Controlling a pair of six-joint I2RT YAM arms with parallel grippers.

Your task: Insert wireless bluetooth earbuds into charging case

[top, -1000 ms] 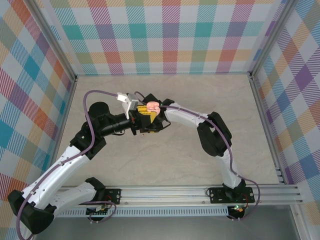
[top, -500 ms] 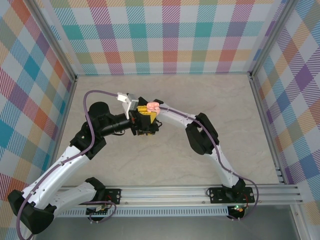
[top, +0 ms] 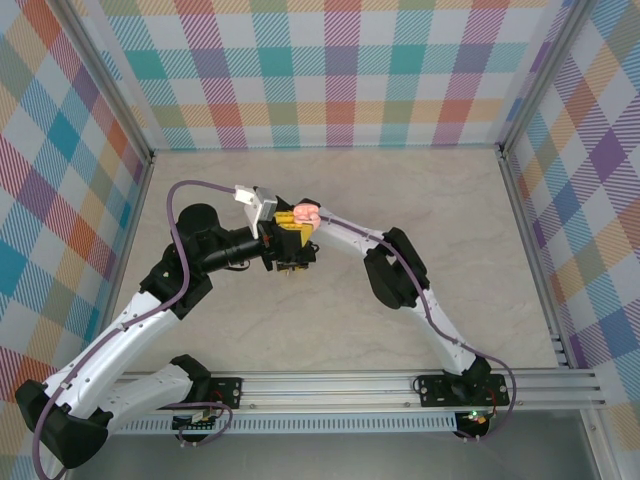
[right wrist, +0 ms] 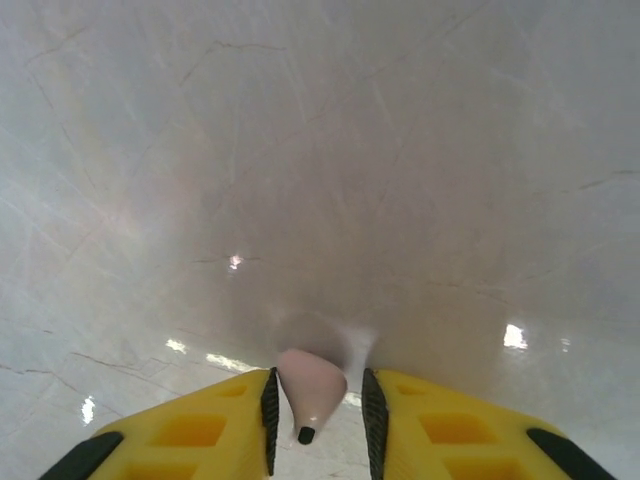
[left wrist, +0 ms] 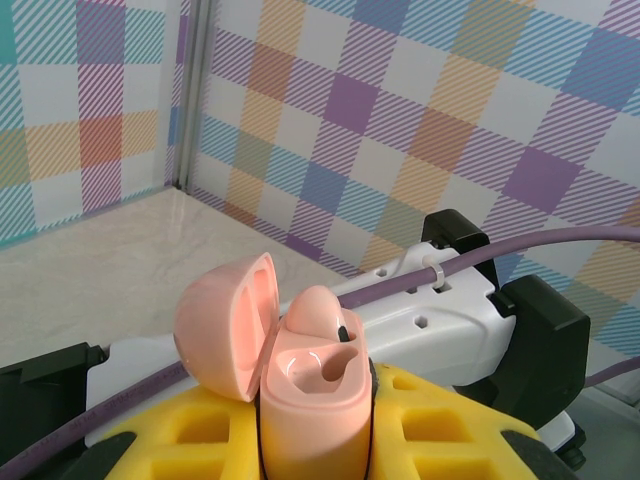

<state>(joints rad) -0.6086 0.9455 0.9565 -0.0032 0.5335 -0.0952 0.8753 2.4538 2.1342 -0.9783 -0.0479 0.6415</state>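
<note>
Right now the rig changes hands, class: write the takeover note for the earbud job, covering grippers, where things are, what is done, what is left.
Left gripper: shut on the pale pink plastic charging case, hinged lid open.
Right gripper: over the marble table, pads flanking a loose pale pink earbud; grip unconfirmed.
Done: a seated pale pink earbud stands in the far socket.
Left: grip the loose one, seat it in the empty near socket, close the lid.

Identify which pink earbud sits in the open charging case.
The earbud beside the raised lid, seated in the charging case; the other earbud is between the right jaws, above the table.
</note>
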